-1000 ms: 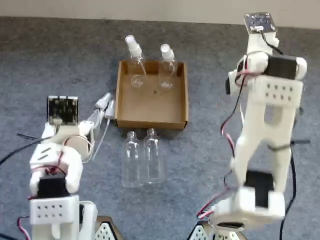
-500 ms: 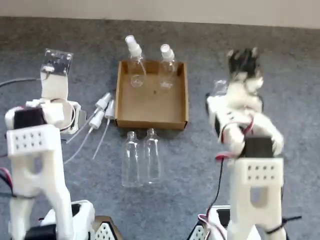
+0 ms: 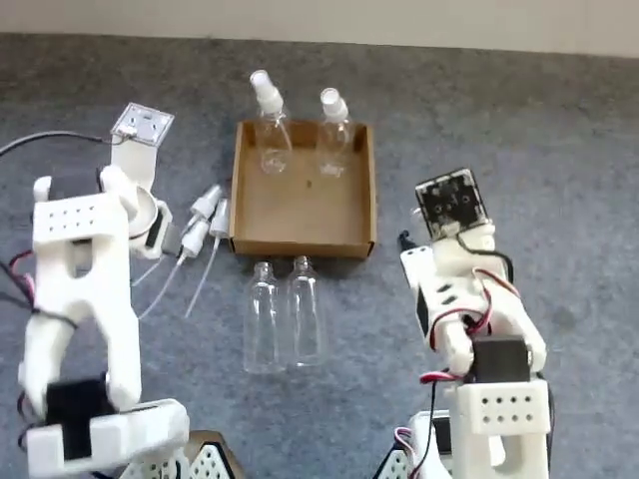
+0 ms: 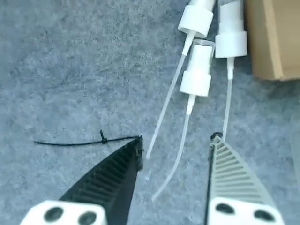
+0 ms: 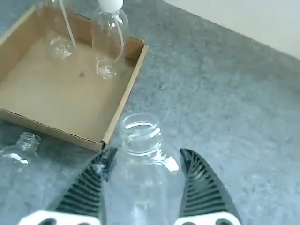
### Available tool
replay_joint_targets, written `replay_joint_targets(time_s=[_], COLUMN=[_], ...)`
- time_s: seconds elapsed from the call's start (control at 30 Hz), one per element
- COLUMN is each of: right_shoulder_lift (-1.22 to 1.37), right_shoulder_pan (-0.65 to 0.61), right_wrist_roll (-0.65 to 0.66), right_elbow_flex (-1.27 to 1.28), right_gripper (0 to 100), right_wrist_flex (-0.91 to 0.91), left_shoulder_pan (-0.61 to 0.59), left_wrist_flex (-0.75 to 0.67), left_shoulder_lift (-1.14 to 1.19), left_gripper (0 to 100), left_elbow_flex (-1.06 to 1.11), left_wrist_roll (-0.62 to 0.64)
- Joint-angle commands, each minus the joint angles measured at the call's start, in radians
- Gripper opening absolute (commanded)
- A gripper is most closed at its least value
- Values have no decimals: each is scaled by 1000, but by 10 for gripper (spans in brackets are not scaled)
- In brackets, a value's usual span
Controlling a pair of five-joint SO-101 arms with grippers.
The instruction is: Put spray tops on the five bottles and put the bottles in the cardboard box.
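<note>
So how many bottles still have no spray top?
3. Two bottles lie side by side just outside the box's near wall. The third bottle is in the right gripper.

**Robotics lab bench, no doubt about it**

Here we see a white printed left arm [image 3: 85,289] and right arm [image 3: 499,409] on grey felt-like matting [image 3: 559,150]. Loose red wires [image 3: 459,299] and a bare circuit board [image 3: 451,205] show, with a plain pale wall [image 3: 399,18] behind.
</note>
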Motion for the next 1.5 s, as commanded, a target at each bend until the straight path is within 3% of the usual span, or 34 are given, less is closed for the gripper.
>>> replay_joint_targets(time_s=[0.0, 0.3, 0.63, 0.97, 1.47], right_shoulder_lift=[-47, -47, -50, -50, -51], right_shoulder_pan=[-38, -110, -117, -117, -117], right_wrist_roll=[-60, -64, -64, -64, -64], right_elbow_flex=[28, 111, 117, 119, 179], right_gripper=[3, 3, 3, 3, 3], right_wrist_flex=[-4, -5, -5, -5, -7], left_shoulder_pan=[2, 38, 97, 111, 165], left_wrist_flex=[-11, -14, -216, -212, -149], left_shoulder_lift=[143, 375, 575, 763, 773], left_gripper=[215, 210, 210, 210, 211], left_elbow_flex=[-163, -343, -585, -769, -819], left_wrist_roll=[-8, -8, 58, 58, 57])
